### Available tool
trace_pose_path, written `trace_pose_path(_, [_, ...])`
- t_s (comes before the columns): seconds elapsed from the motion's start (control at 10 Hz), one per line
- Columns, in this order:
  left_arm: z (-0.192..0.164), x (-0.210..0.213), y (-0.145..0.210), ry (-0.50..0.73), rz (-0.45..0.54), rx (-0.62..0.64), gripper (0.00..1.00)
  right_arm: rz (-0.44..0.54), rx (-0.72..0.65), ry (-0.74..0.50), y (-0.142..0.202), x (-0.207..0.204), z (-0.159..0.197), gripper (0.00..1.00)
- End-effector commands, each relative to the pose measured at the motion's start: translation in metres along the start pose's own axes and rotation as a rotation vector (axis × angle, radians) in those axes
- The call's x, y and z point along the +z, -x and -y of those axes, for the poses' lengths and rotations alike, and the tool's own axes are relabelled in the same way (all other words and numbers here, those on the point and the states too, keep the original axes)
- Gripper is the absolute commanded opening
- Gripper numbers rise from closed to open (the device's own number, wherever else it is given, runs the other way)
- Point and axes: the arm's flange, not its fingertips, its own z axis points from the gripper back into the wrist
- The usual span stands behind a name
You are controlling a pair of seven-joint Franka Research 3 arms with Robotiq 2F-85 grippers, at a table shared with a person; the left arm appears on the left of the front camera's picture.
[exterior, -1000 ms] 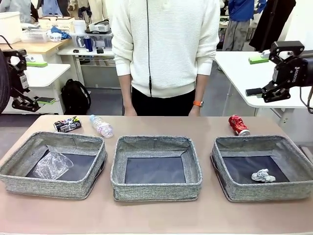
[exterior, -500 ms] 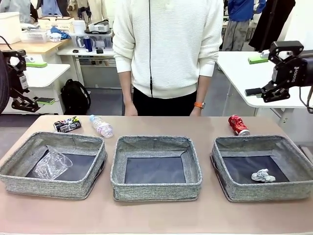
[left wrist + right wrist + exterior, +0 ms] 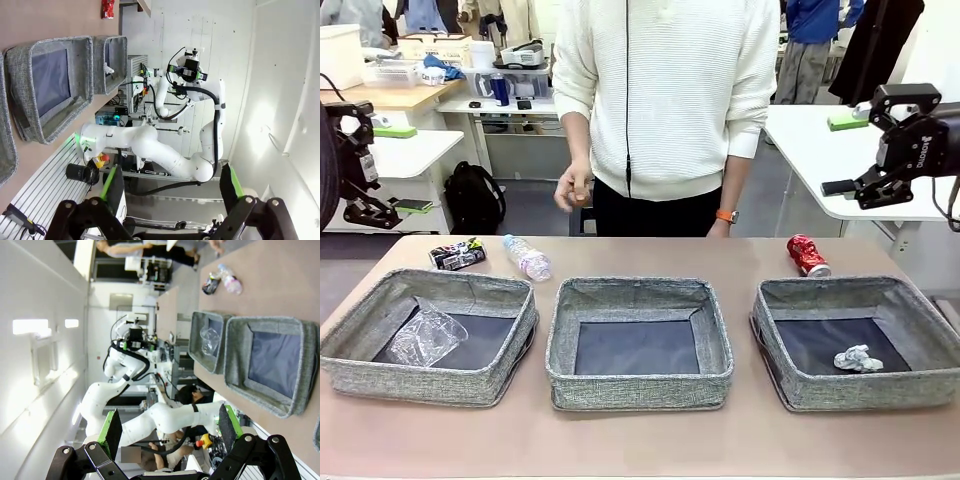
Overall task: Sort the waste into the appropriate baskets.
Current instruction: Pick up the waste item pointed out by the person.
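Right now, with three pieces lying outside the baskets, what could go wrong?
The bottle lies on its side close to the black can; a reach for one may knock the other, and the bottle may roll.
The red can sits just behind the right basket; a descent there might catch its wall.
The person's hand hovers near the far edge, close to the bottle.

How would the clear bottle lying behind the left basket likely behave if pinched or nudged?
The bottle lies on its side on the table, so a sideways nudge would probably roll it. It looks clear and thin-walled, apparently empty: likely light, and apt to dent under a firm pinch. Its smooth plastic may slip.
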Motion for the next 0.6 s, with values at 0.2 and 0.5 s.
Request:
trace_pose_path(0.2, [0.0013,0.0003,0.0014,0.012,-0.003,-0.013,1.0,-0.005,-0.017,0.008,0.0002,0.0004,-0.0031,1.0])
trace_pose_path(0.5, [0.0013,0.0003,0.0014,0.012,-0.003,-0.013,1.0,-0.005,-0.017,0.008,0.0002,0.0004,-0.0031,1.0])
